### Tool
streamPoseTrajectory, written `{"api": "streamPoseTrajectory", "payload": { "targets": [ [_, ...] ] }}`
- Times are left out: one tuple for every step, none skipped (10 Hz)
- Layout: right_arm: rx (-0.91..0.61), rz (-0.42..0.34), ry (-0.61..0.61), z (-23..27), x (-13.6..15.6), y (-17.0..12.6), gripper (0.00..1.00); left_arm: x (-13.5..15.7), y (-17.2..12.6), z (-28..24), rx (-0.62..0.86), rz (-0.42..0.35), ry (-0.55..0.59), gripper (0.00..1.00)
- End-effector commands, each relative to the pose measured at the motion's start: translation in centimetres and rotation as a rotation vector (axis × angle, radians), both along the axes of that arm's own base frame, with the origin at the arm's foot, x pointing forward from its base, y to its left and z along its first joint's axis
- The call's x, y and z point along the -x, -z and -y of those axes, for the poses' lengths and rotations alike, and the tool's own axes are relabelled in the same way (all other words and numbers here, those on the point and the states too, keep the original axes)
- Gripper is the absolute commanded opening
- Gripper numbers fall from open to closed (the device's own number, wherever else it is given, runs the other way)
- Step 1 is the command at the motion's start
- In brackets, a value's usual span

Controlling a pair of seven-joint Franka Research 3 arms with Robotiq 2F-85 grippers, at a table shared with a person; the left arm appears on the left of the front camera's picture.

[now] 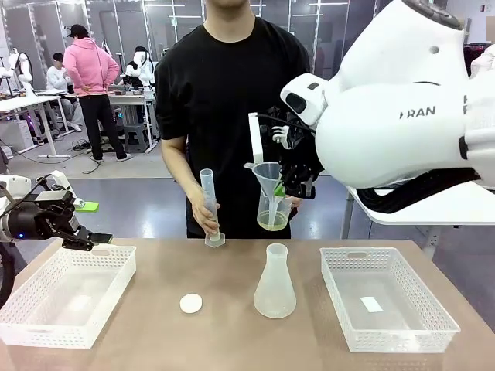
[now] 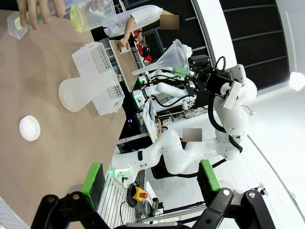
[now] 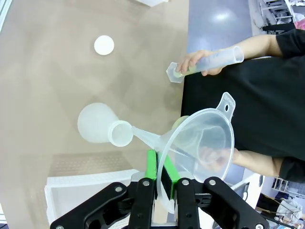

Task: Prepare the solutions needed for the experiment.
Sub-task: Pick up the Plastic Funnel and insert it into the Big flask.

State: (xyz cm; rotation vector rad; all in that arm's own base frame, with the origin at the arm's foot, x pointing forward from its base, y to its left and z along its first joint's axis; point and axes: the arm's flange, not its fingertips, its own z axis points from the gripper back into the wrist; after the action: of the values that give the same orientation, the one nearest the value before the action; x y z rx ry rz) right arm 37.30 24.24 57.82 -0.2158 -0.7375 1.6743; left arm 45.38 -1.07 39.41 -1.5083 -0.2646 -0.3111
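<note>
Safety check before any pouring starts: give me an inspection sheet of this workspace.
Surface: brown table, no spill seen.
Job's things: pale yellow solution in a beaker the person holds; graduated cylinder in their other hand; funnel raised over the flask.
Clutter: white cap; left basket; right basket.
Claws: left claw open beside left basket; right claw shut on funnel.
Cables: black cable bundle under right arm.
Surroundings: people at tables behind.
</note>
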Motion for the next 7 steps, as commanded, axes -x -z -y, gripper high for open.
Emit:
{"api": "streamPoseTrajectory", "payload": {
  "targets": [
    [0.026, 0.01, 0.016, 0.38, 0.34, 0.7, 0.06, -0.05, -0.26, 0.1, -0.009, 0.008, -0.006, 1.0],
    [0.036, -0.013, 0.022, 0.47, 0.4, 1.11, 0.06, -0.05, -0.26, 0.1, -0.009, 0.008, -0.006, 1.0],
    [0.063, -0.032, 0.017, 0.48, 0.3, 1.56, 0.06, -0.05, -0.26, 0.1, -0.009, 0.008, -0.006, 1.0],
    [0.026, -0.008, -0.001, 0.21, 0.02, 0.91, 0.06, -0.05, -0.26, 0.1, -0.009, 0.008, -0.006, 1.0],
    [0.026, -0.008, -0.001, 0.21, 0.02, 0.91, 0.06, -0.05, -0.26, 0.1, -0.009, 0.008, -0.006, 1.0],
    [0.026, -0.008, -0.001, 0.21, 0.02, 0.91, 0.06, -0.05, -0.26, 0.1, -0.009, 0.008, -0.006, 1.0],
    [0.026, -0.008, -0.001, 0.21, 0.02, 0.91, 0.06, -0.05, -0.26, 0.1, -0.009, 0.008, -0.006, 1.0]
  ]
}}
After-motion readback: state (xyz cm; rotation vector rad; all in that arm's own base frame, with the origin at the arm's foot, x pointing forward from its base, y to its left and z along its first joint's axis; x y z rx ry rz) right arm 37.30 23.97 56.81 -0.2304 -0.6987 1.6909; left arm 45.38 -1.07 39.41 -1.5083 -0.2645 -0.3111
